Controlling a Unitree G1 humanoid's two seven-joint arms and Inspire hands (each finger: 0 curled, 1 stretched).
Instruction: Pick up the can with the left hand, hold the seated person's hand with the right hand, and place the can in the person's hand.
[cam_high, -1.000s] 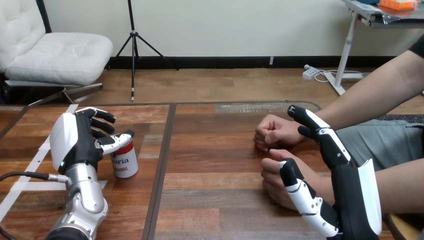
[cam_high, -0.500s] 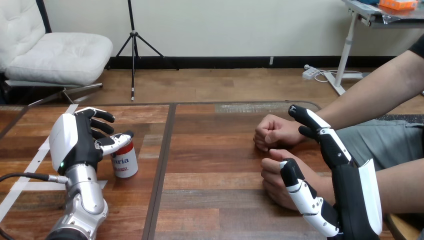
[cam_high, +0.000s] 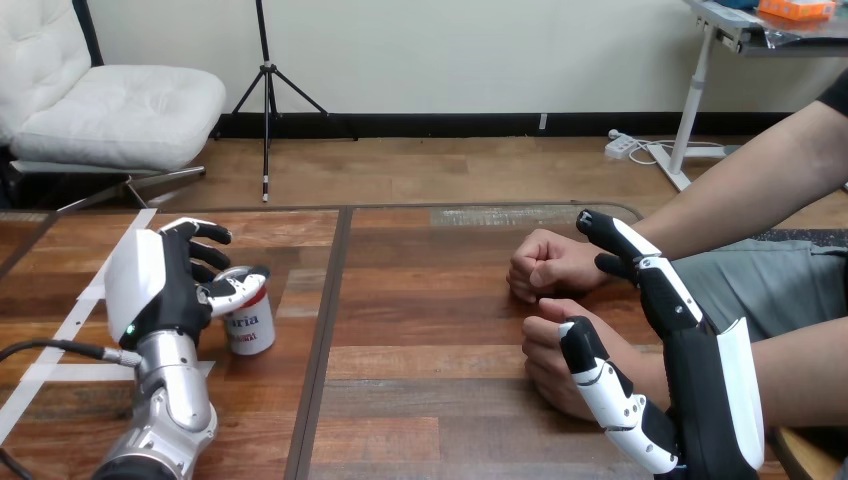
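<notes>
A red and white can stands on the wooden table at the left. My left hand is at the can's left side. Its thumb lies against the can's near rim and its curled fingers reach round the far side. At the right, the person's two hands rest on the table as fists, one farther and one nearer. My right hand is open beside them, palm facing left. Its thumb overlaps the nearer fist's wrist, and its straight fingers reach up in front of the farther wrist.
A dark seam runs down the table just right of the can. White tape strips lie on the table by my left arm. Bare wood stretches between the can and the person's fists.
My left hand has shifted slightly right and lower onto the can; the thumb dropped from over the lid to the near rim, so the top now shows. The right hand and the fists are unchanged.
</notes>
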